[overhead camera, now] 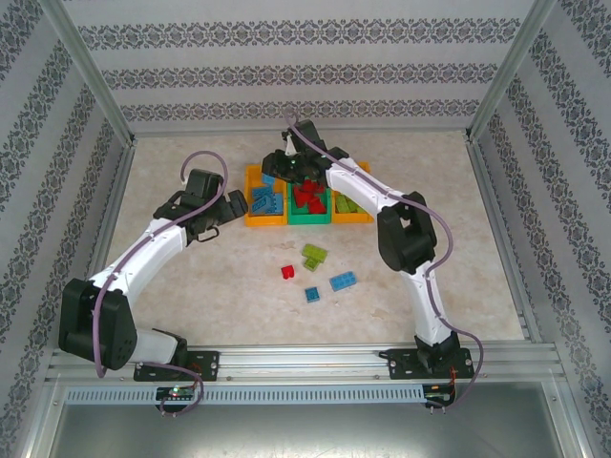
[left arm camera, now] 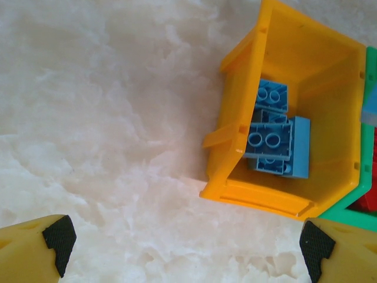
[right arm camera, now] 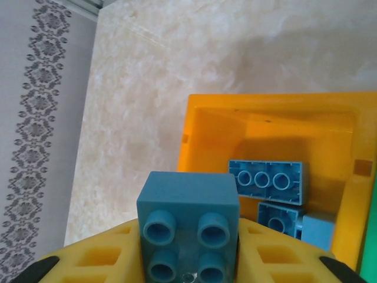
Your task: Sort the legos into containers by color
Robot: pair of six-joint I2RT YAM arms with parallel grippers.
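The right pincer [overhead camera: 284, 172] is clamped on a blue brick [right arm camera: 188, 227], whose studs face the wrist camera. It holds the brick in the air over the left orange bin [right arm camera: 265, 109]. Several blue bricks [left arm camera: 272, 141] already lie in that bin.

The left pincer [left arm camera: 187, 250] stands wide apart with nothing between its pads [left arm camera: 59, 239]. In the top view it hovers over bare worktop [left arm camera: 118, 118] at that bin's 9 o'clock.

The green bin [overhead camera: 307, 220] touches the left orange bin at its 3 o'clock and holds red bricks [overhead camera: 307, 196]. The right orange bin [overhead camera: 351, 218] comes next at 3 o'clock, with lime pieces [overhead camera: 342, 202] showing beside the arm.

Five bricks lie loose at the bins' 6 o'clock. Two are lime bricks [overhead camera: 314, 255], with a red brick [overhead camera: 287, 272] at their 7 o'clock. A big blue brick [overhead camera: 343, 281] lies at their 4 o'clock and a small blue brick [overhead camera: 312, 294] at their 6 o'clock.
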